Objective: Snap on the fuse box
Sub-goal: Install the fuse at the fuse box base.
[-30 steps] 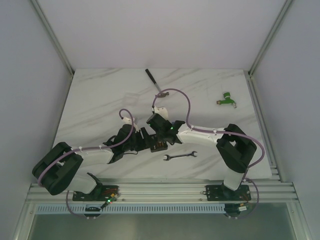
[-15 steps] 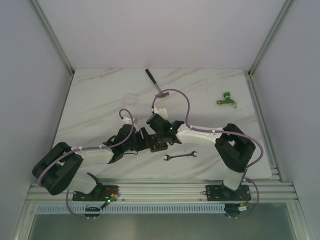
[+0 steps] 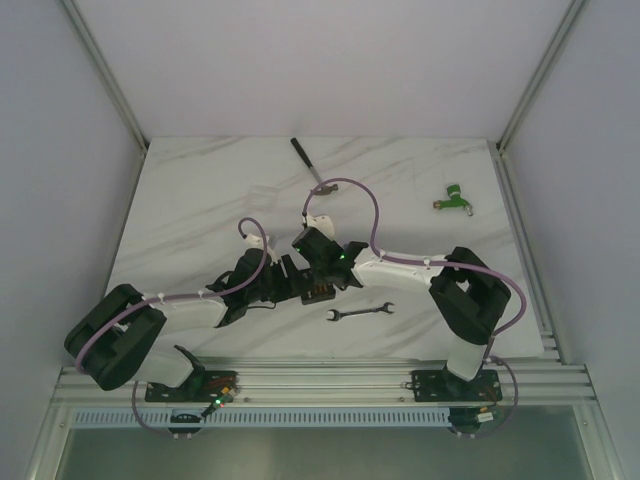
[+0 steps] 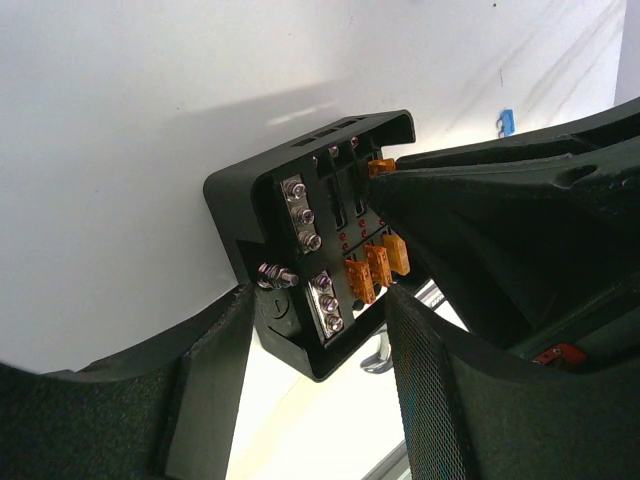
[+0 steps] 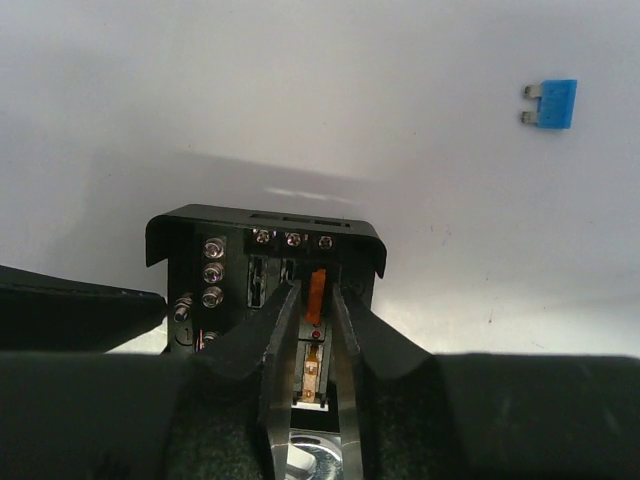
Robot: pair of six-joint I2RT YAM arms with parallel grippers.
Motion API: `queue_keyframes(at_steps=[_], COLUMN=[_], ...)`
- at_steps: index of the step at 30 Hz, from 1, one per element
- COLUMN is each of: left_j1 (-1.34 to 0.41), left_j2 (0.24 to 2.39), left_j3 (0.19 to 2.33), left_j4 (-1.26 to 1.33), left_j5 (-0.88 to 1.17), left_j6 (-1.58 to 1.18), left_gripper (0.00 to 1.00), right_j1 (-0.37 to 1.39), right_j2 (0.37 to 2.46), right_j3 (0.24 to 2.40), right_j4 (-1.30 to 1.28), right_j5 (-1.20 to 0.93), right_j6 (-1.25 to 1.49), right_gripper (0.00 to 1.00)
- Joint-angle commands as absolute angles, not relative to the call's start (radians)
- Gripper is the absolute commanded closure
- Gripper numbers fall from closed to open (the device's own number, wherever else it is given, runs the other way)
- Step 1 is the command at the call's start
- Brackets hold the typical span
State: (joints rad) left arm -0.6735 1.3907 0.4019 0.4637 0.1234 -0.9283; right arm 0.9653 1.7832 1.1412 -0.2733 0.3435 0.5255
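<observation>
The fuse box (image 3: 318, 290), a small square black box with orange fuses and silver screws inside, sits at the table's middle front. My left gripper (image 4: 318, 300) is open at a corner of the fuse box (image 4: 300, 250). My right gripper (image 5: 315, 290) reaches into the fuse box (image 5: 215, 260) from above. Its jaws stand slightly open on either side of an upright orange fuse (image 5: 317, 293) seated in a slot, with a thin gap on each side. In the top view both grippers meet over the box, the left (image 3: 290, 277) and the right (image 3: 320, 268).
A silver wrench (image 3: 360, 312) lies just right of the box, near the front edge. A loose blue fuse (image 5: 556, 103) lies on the table beyond the box. A green tool (image 3: 455, 197) is at the back right and a black-handled tool (image 3: 308, 163) at the back middle.
</observation>
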Motion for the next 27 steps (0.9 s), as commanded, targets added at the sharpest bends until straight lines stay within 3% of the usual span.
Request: queue_keyframes(at_steps=[1,15,27], left_j1=[-0.673,-0.673,-0.674], left_j2=[1.401,1.382,1.390], left_j3=[0.405,0.404,0.404], left_j4=[0.491,0.461,0.454], left_j5=[0.136,0.115,0.113], left_j6=[-0.937,-0.931,-0.931], left_gripper=[0.36,0.36,0.36], right_j1=[0.972,0.969,0.961], right_j2=[1.775,1.743,1.761], right_j3=[1.141,1.148,1.155], right_j4=[-0.259,-0.277,-0.299], right_j5=[0.334,0.364,0.364], right_j6=[0.514,0.498,0.501], right_gripper=[0.72,0.67,0.83])
